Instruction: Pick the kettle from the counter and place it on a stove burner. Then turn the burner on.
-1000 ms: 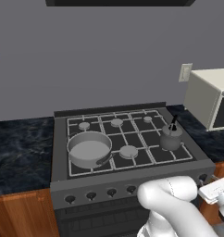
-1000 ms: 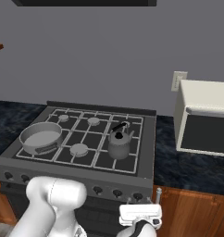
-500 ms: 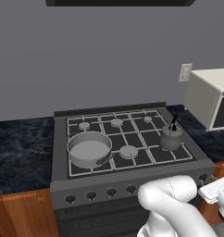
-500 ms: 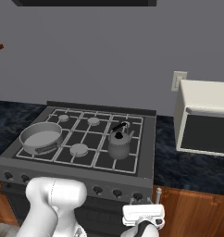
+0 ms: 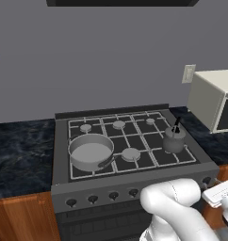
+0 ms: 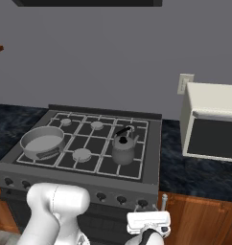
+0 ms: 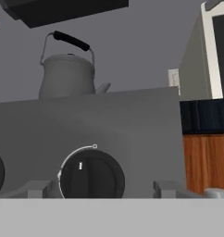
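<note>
The kettle (image 6: 123,149) already sits on the cooktop (image 6: 151,143), over the stove burner at the front right corner, so what remains, as I judge it, is the knob. My gripper (image 7: 118,190) is low in front of the stove's control panel, and through my hand camera the rightmost knob (image 7: 91,178) stands squarely between my two fingertips (image 7: 171,189), which are spread wide on either side of it without touching. The knob looks like a stiff, smooth round dial with a white pointer mark near its top; I expect it to be rigid and a little slick, so I should close on its rim from both sides, grip firmly, then rotate. The saucepan (image 5: 90,151) rests over the front left burner, well apart from the kettle. The microwave (image 6: 212,121) stands on the counter (image 6: 194,172) to the right.
</note>
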Robot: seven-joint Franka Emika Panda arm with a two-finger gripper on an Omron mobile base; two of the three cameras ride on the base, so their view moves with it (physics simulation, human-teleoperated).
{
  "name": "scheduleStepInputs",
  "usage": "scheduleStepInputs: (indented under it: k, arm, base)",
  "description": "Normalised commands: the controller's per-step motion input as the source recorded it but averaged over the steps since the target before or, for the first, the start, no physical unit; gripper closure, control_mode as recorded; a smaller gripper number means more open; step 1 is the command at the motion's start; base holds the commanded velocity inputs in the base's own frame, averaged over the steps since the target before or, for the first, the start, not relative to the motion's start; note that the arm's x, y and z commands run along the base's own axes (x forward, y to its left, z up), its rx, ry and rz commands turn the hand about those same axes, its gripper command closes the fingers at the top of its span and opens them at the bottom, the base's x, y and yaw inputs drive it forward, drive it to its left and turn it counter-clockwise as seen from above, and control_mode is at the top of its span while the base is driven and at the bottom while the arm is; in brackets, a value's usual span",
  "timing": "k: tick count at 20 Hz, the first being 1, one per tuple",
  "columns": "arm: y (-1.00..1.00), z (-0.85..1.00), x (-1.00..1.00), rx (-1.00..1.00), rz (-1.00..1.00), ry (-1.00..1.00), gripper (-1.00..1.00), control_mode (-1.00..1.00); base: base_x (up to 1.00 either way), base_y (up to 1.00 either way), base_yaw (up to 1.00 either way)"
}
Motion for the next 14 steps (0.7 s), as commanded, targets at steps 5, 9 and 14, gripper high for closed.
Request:
scheduleStepInputs:
  k: [5,9,14]
  arm:
    - [0.07,0.03,0.0,0.0,-0.01,0.0,-1.0,-1.0]
    - [0.0,0.25,-0.07,0.0,-0.03,0.0,-1.0,-1.0]
    - [0.0,0.27,-0.17,0.0,-0.04,0.0,-1.0,-1.0]
  base:
    - [0.0,0.0,0.0]
    - [0.0,0.0,0.0]
    - [0.0,0.0,0.0]
